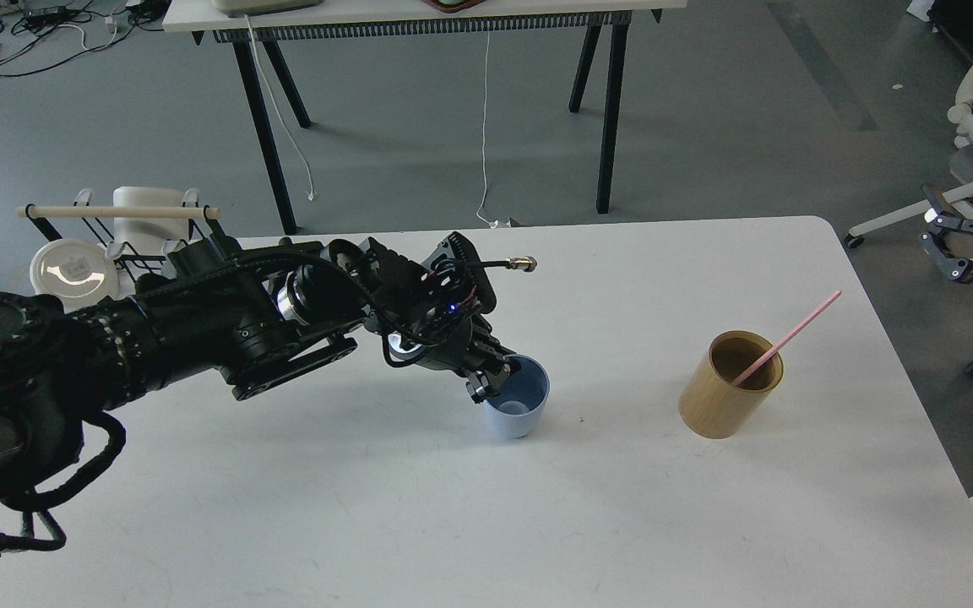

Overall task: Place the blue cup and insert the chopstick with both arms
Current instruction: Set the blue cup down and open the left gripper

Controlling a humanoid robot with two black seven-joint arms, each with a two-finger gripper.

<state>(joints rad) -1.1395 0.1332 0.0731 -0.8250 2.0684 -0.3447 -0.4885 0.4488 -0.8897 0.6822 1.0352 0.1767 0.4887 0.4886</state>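
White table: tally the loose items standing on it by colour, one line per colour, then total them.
Light blue: 1, the small matte plastic cup, upright, the left gripper at its rim.
Tan: 1, the wooden cylindrical holder.
Pink: 1, the long thin chopstick leaning in that holder.
Total: 3 on the white table.

Tan holder [730,388] on white table [622,523]; wire rack [115,228] at far-left edge

Blue cup [522,408]: light-blue tumbler, upright on white table, mouth open. Chopstick [786,339]: thin pink stick, leaning in tan holder, well right of cup.
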